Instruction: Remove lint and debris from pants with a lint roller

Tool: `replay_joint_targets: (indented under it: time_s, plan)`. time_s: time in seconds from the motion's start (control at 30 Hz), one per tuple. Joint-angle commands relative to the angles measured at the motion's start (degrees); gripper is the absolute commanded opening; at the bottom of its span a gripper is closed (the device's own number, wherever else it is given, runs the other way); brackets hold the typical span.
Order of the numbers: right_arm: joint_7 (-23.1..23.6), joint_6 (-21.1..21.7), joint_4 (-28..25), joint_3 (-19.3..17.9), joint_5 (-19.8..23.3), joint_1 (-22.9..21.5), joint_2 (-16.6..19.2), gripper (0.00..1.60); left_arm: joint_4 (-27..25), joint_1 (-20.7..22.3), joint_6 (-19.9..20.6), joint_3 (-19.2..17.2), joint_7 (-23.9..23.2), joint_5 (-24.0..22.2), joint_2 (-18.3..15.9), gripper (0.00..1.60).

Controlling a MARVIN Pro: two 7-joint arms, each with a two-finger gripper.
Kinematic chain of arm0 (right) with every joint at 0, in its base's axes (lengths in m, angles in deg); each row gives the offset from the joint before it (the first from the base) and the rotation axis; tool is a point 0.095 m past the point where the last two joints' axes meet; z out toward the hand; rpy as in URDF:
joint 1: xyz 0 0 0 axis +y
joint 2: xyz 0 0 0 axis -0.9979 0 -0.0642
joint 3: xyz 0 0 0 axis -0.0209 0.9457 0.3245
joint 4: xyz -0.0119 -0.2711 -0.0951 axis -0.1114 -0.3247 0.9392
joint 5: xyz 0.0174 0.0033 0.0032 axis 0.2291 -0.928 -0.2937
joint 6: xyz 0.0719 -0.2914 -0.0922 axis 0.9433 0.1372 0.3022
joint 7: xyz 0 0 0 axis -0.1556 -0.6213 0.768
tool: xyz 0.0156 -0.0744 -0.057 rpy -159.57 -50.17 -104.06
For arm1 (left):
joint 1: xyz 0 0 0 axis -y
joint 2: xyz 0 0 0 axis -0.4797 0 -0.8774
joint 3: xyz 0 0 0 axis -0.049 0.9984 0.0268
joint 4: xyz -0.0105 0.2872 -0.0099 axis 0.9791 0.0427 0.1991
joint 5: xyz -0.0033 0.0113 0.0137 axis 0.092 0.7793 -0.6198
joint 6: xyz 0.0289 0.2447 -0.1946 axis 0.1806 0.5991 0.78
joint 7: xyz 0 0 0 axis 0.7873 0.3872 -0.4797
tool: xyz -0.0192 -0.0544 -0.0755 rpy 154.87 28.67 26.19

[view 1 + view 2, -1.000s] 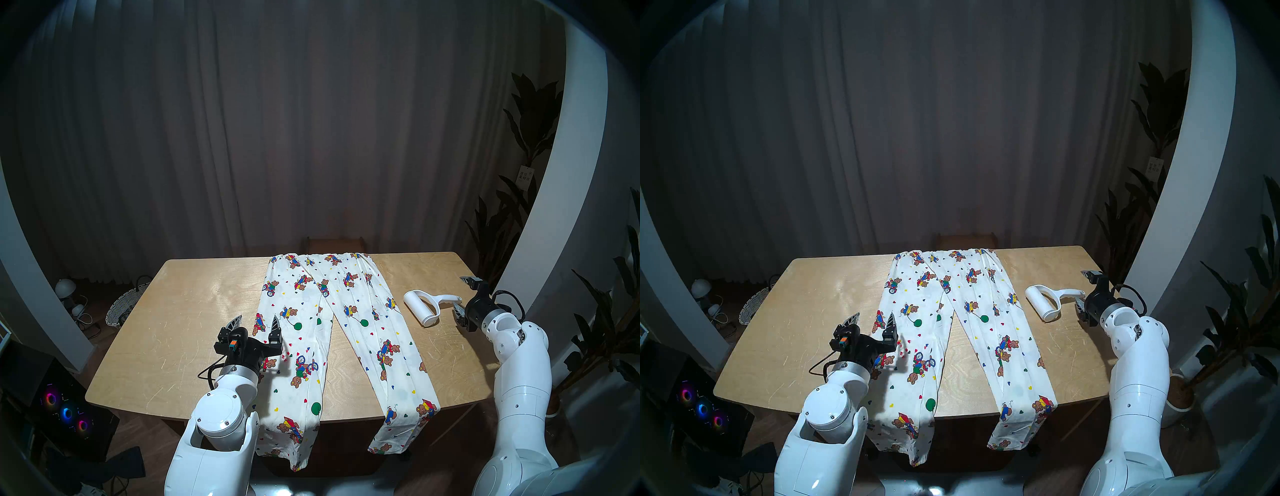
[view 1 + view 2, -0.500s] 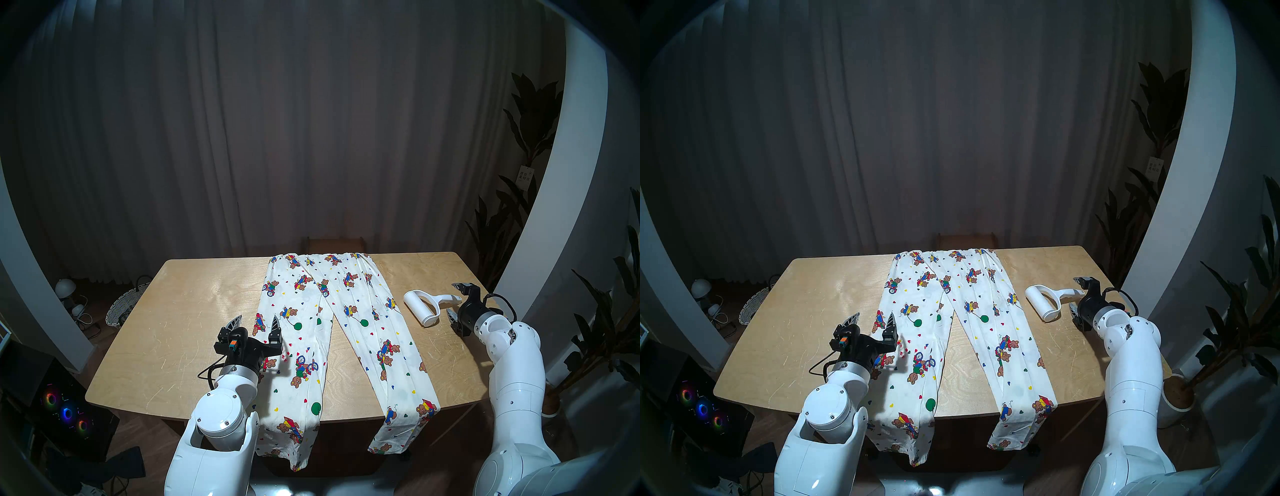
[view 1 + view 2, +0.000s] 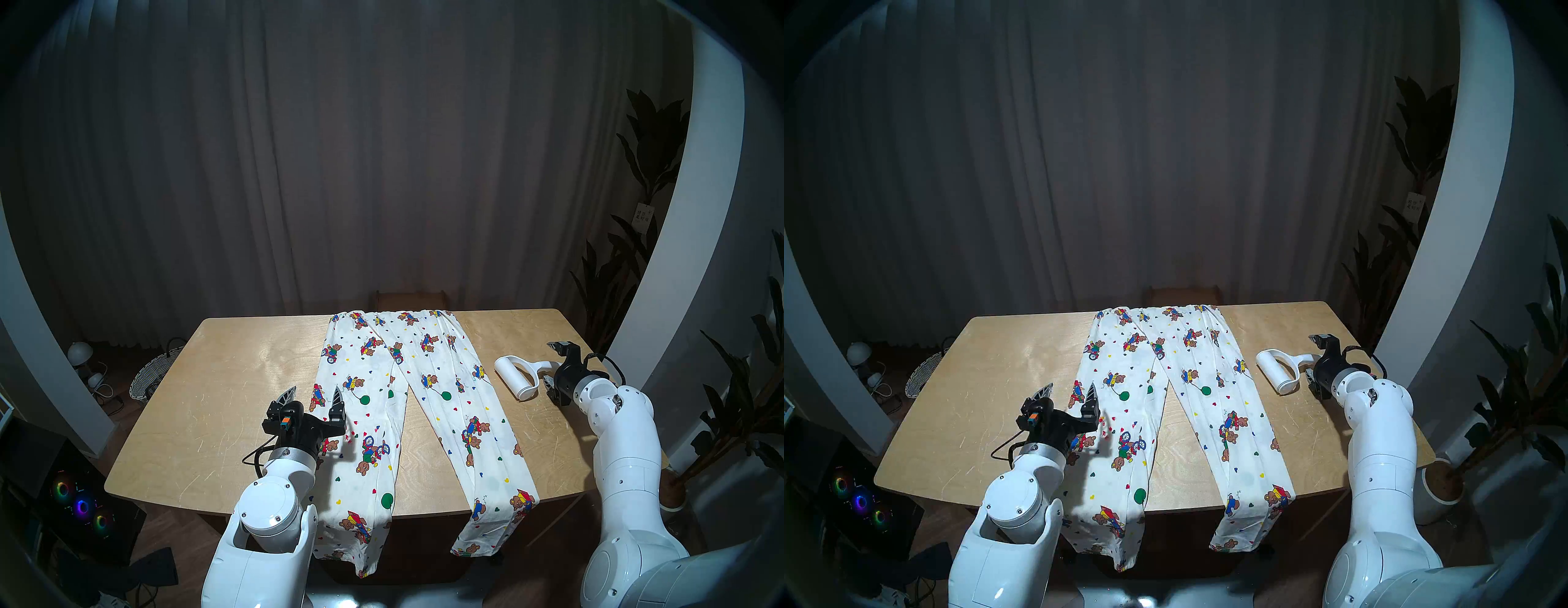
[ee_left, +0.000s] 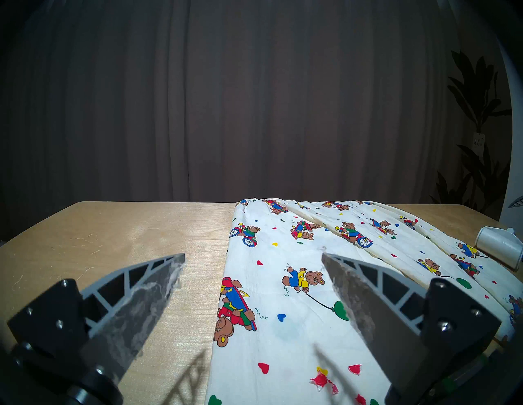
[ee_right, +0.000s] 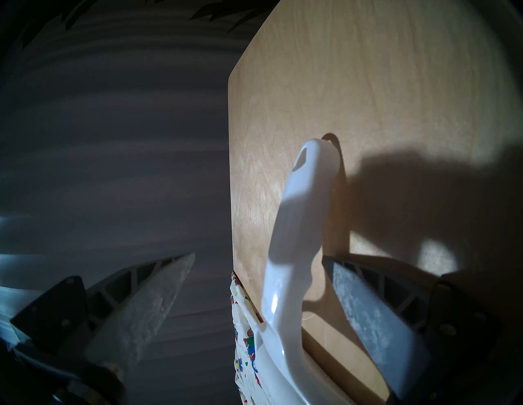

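The pants (image 3: 373,382) lie flat on the wooden table, waistband at the far edge, both cuffs hanging over the near edge; they also show in the other views (image 3: 1136,382) (image 4: 283,254) (image 5: 243,339). Red scraps (image 4: 322,380) lie on the left leg. The lint roller (image 3: 513,378) (image 3: 1276,371) (image 4: 498,249) lies on the table right of the pants, handle (image 5: 297,226) pointing right. My right gripper (image 3: 550,361) (image 3: 1311,356) (image 5: 257,256) is open, its jaws either side of the handle. My left gripper (image 3: 315,388) (image 3: 1071,384) (image 4: 252,254) is open and empty over the left leg's outer edge.
The table (image 3: 237,382) has rounded corners. A woven basket (image 3: 152,373) and a lamp stand on the floor at the left, a lit computer case (image 3: 80,505) at the near left. Potted plants (image 3: 636,276) stand at the right, and a wooden chair (image 3: 409,297) behind the table.
My right gripper has moved left along the table until its open jaws stand around the roller handle. The left arm, the pants and the roller have not moved.
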Motion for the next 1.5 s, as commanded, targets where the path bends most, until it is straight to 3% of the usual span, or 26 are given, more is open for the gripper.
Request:
replay_joint_targets:
  time_s: [0.0, 0.3, 0.7, 0.73, 0.77, 0.8, 0.97, 1.07, 1.1, 1.17, 1.2, 1.23, 1.47]
  plan:
    - [0.6, -0.1, 4.0, 1.7, -1.0, -2.1, -0.2, 1.6, -1.4, 0.3, -0.2, -0.1, 0.0, 0.0, -0.1, 1.6]
    - [3.3, -1.5, 9.7, 4.1, -3.6, -4.7, 0.8, 1.6, -1.4, 0.3, -0.2, -0.1, 0.0, 0.0, -0.1, 1.6]
    - [4.1, -1.5, 10.7, 5.8, -5.4, -4.7, 2.1, 1.58, -1.3, 0.3, -0.2, -0.1, 0.0, 0.0, -0.1, 1.6]
    - [3.6, -0.9, 9.8, 5.6, -5.1, -3.9, 2.4, 1.44, -1.3, 0.3, -0.3, -0.1, 0.0, 0.0, -0.1, 1.6]
    - [3.4, -0.9, 9.2, 5.6, -5.1, -3.5, 2.5, 1.17, -1.3, 0.3, -0.3, -0.1, 0.0, 0.0, -0.1, 1.6]
    - [3.0, -0.6, 8.6, 5.5, -5.0, -3.0, 2.6, 1.09, -1.3, 0.3, -0.3, -0.1, 0.0, 0.0, -0.1, 1.6]
    - [2.1, 0.3, 5.9, 5.0, -4.7, -0.7, 2.7, 1.13, -1.3, 0.3, -0.3, -0.1, 0.0, 0.0, -0.1, 1.6]
    - [1.9, 0.6, 4.9, 4.7, -4.7, 0.3, 2.7, 1.05, -1.3, 0.3, -0.3, -0.1, 0.0, 0.0, -0.1, 1.6]
    - [1.8, 0.6, 4.7, 4.6, -4.7, 0.5, 2.6, 0.77, -1.3, 0.3, -0.3, -0.1, 0.0, 0.0, -0.1, 1.6]
    - [1.7, 0.9, 4.2, 4.5, -4.6, 0.8, 2.5, 0.73, -1.3, 0.3, -0.3, -0.1, 0.0, 0.0, -0.1, 1.6]
    - [1.9, 1.4, 2.9, 4.4, -4.6, 1.6, 2.4, 0.18, -1.3, 0.3, -0.3, -0.1, 0.0, 0.0, -0.1, 1.6]
    - [1.6, 2.0, 2.0, 4.2, -4.2, 2.1, 2.3, 0.0, -1.3, 0.3, -0.3, -0.1, 0.0, 0.0, -0.1, 1.6]
    - [1.7, 3.5, -5.4, 1.6, -0.8, 4.7, -0.5, 0.0, -1.3, 0.4, -0.3, -0.1, 0.0, 0.0, -0.1, 1.6]
